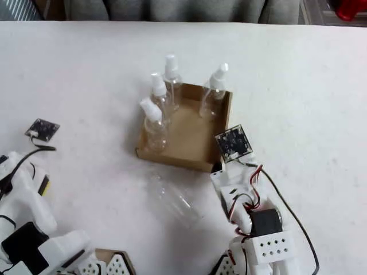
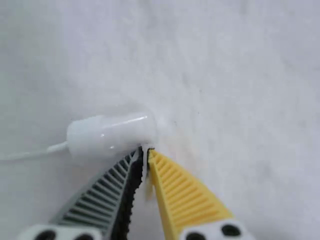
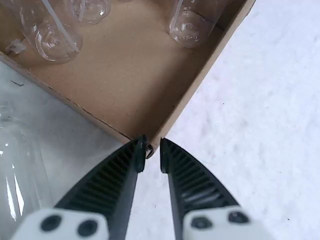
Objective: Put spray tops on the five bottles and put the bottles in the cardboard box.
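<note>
The white counter (image 1: pixel 298 86) carries everything. At its middle sits the cardboard box (image 1: pixel 189 140), open at the top. Four capped bottles (image 1: pixel 155 130) stand upright inside it, three along one side and the back, and one in a back corner. The fifth bottle (image 1: pixel 172 200) is clear and has no top. It lies on its side on the counter just in front of the box.

The right hand (image 3: pixel 150 152) is at the box's near corner. Its black fingers are drawn almost together and appear to nip the cardboard wall there, as if steadying the box. The left hand (image 2: pixel 145 155) is low over the counter, well off to the other side. Its grey and yellow fingers are clenched, with their tips against the side of the last spray top (image 2: pixel 107 134). That top lies flat with its thin tube trailing away. Whether any part of it is pinched cannot be told.

The step in hand looks like fetching this final top. The next move probably calls for a firm grasp on the cap, then standing the lying bottle upright so the tube can go into its neck.
</note>
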You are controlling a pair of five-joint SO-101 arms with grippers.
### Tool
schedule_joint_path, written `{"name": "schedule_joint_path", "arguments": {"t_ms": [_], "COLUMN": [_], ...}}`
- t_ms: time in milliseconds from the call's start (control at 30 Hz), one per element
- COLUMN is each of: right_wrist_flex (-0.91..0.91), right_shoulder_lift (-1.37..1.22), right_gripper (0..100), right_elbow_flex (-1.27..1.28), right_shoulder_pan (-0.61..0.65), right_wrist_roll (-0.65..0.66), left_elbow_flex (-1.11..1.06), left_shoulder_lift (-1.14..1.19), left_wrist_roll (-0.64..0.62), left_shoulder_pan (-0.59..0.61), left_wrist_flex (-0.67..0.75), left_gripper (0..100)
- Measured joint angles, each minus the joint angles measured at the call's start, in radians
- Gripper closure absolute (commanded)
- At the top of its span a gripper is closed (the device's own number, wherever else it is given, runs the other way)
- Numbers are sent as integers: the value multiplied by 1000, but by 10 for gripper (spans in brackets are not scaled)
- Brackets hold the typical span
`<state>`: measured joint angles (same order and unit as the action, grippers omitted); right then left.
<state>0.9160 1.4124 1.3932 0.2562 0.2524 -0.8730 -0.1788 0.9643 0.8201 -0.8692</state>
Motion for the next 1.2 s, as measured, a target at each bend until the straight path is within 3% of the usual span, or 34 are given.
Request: {"name": "schedule_joint_path", "arguments": {"t_ms": [367,600,733,967,1200], "right_wrist_flex": [0,0,0,0,0], "right_shoulder_lift": [0,0,0,0,0], "right_gripper": [982,982,982,982,982], "right_elbow_flex": [0,0,0,0,0], "right_shoulder_pan": [0,0,0,0,0], "right_wrist_roll": [0,0,0,0,0], "left_elbow_flex": [-5,6,94,238,244], "left_shoulder_lift": [12,12,12,9,9], "left_wrist_roll": [-98,-106,29,358,640], "left_shoulder_pan": [-167,-193,-167,-107,-66], "left_wrist_flex": [38,38,34,-115,-141], "left_gripper": [978,980,977,965,771]}}
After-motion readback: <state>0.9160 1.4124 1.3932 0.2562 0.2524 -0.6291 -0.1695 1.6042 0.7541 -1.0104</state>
